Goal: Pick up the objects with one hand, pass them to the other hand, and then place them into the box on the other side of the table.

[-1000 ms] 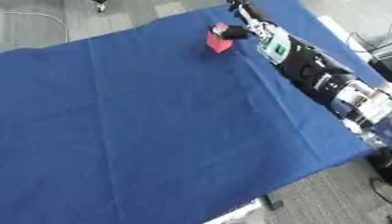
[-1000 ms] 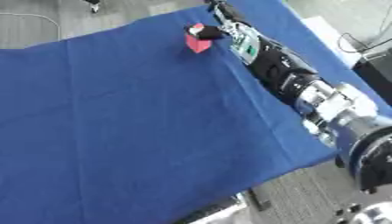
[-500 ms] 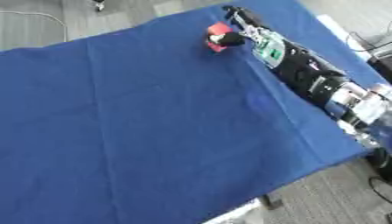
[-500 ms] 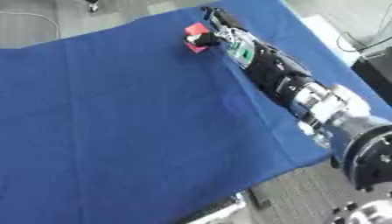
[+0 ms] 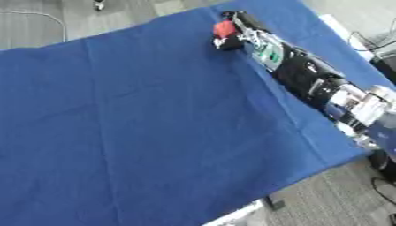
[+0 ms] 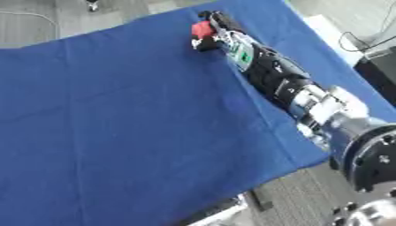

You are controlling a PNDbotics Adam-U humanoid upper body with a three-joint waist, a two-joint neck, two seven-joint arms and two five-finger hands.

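A small red object lies at the far edge of the blue-covered table, toward the right. My right arm reaches in from the lower right across the table's right side. My right hand is at the red object, with dark fingers curled above and below it, so only the object's left part shows. Whether the object is off the cloth I cannot tell. My left hand shows in neither view, and I see no box.
The table's right edge runs diagonally under my right arm, with grey floor beyond it. A dark piece of equipment stands off the table at the right. The table's near edge and a leg show at the bottom.
My right hand has moved down and closed round the red object, which now sits a little farther up and partly covered by the fingers.
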